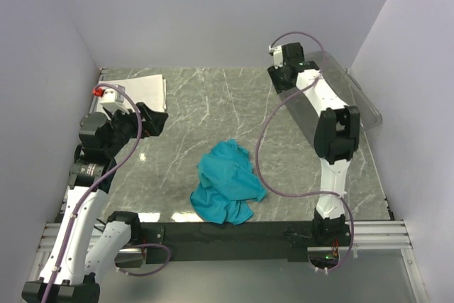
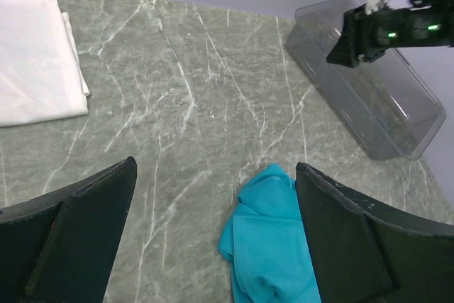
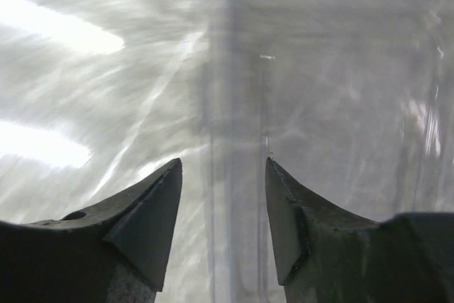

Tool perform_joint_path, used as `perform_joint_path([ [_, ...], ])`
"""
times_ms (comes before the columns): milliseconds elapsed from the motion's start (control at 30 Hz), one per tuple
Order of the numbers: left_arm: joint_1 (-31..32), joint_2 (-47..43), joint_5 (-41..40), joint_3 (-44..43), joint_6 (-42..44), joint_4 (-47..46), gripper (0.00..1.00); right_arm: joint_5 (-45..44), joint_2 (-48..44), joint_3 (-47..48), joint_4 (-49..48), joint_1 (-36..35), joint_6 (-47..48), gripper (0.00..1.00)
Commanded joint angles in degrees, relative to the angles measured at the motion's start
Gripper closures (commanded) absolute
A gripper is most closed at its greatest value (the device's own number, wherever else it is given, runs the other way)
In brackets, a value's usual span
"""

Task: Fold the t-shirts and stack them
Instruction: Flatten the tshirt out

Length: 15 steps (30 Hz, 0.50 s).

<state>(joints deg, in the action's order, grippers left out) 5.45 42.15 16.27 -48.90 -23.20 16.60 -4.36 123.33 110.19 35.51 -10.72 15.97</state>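
A teal-blue t-shirt (image 1: 225, 184) lies crumpled on the marble table, near the front middle. It also shows low in the left wrist view as the teal t-shirt (image 2: 273, 243), beside my right-hand finger. A white t-shirt (image 1: 145, 90) lies folded flat at the back left; the left wrist view has this white t-shirt (image 2: 35, 62) at its upper left. My left gripper (image 1: 157, 124) (image 2: 215, 168) hangs wide open over bare table between the two shirts, holding nothing. My right gripper (image 1: 281, 81) (image 3: 223, 164) is open at the back right, its jaws either side of the tray's clear wall with a gap on each side.
A clear plastic tray (image 1: 347, 94) (image 2: 369, 97) stands along the back right by the wall, and it fills the right part of the right wrist view. White walls close in the table on three sides. The black rail (image 1: 234, 232) runs along the front edge.
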Motion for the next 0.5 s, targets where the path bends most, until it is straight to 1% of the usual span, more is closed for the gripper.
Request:
perform_joint_path([
  [0,0.3,-1.0,1.8,-2.2,1.8,0.8,0.01,21.5,-14.8,-3.6,3.3,0.2,16.8,0.40],
  [33,0.3,-1.1,2.6,-2.1,1.9,1.0,0.01,27.2,-17.1,-5.7,5.0,0.0,20.2,0.36],
  [67,0.2,-1.1,3.9,-1.9,1.9,1.2,0.00,32.3,-21.4,-8.1,4.6,-0.3,22.3,0.36],
  [100,0.2,-1.2,4.6,-1.3,1.8,1.3,0.00,36.4,-23.0,-12.2,5.5,-1.1,29.2,0.35],
  [133,0.3,-1.1,5.6,-0.9,1.7,1.2,0.01,41.1,-24.1,-13.2,13.1,-1.3,34.9,0.35],
  [167,0.3,-1.0,6.6,-0.7,1.6,1.1,0.01,49.8,-25.5,-15.2,17.8,-1.7,40.1,0.35],
  [200,0.3,-0.9,8.3,-0.1,0.9,1.0,0.01,53.0,-26.1,-16.5,21.9,-2.9,48.5,0.34],
  [233,0.3,-0.5,9.2,0.1,0.6,1.0,0.01,55.2,-26.5,-18.1,29.9,-3.9,52.3,0.30],
  [267,0.3,-0.1,10.1,0.4,0.3,1.1,0.00,56.0,-27.5,-20.1,31.1,-6.0,52.8,0.30],
  [300,0.3,0.3,11.3,0.6,-0.3,1.7,0.01,55.1,-28.0,-24.8,30.7,-8.0,50.9,0.30],
  [333,0.4,1.2,11.6,0.9,-0.7,2.2,0.00,53.5,-28.5,-27.4,27.8,-12.9,44.7,0.30],
  [367,0.5,1.7,11.8,1.1,-1.1,2.6,0.01,52.4,-29.5,-29.7,25.8,-14.9,41.3,0.31],
  [400,0.8,2.1,12.0,1.3,-1.6,3.8,0.01,50.0,-30.2,-34.6,23.0,-16.6,32.9,0.32],
  [433,1.0,3.0,12.2,1.6,-1.8,4.3,0.01,48.5,-31.0,-37.0,16.1,-19.4,28.6,0.33],
  [467,1.1,3.5,12.2,1.9,-2.0,4.9,0.00,47.5,-32.7,-39.1,13.1,-20.2,24.9,0.33],
])
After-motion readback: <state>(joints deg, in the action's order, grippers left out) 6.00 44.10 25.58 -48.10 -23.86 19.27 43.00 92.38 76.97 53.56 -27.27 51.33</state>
